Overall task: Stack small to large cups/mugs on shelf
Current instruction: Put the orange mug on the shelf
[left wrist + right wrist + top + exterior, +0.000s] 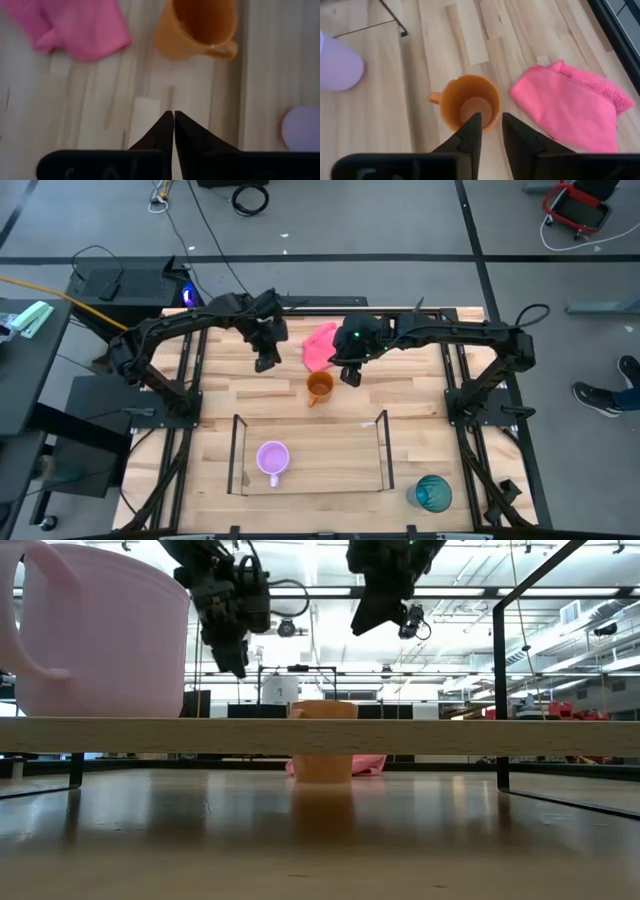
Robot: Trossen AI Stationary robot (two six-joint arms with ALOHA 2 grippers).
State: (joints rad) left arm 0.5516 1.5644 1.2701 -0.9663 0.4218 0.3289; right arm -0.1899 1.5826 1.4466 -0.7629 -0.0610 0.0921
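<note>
The orange mug (319, 386) stands upright on the tabletop, its handle toward the near edge. It also shows in the low view (323, 745) and the right wrist view (470, 102). The lilac mug (273, 459) stands on the shelf (310, 480), in its left part. The teal cup (434, 493) stands on the table right of the shelf. My right gripper (490, 120) is open by a narrow gap, above the orange mug and clear of it (365, 620). My left gripper (173, 114) is shut and empty, above the table left of the orange mug (265, 360).
A pink cloth (320, 345) lies on the table just beyond the orange mug. The shelf's thin dark open frames rise at its ends. Bare wood lies between the mug and the shelf.
</note>
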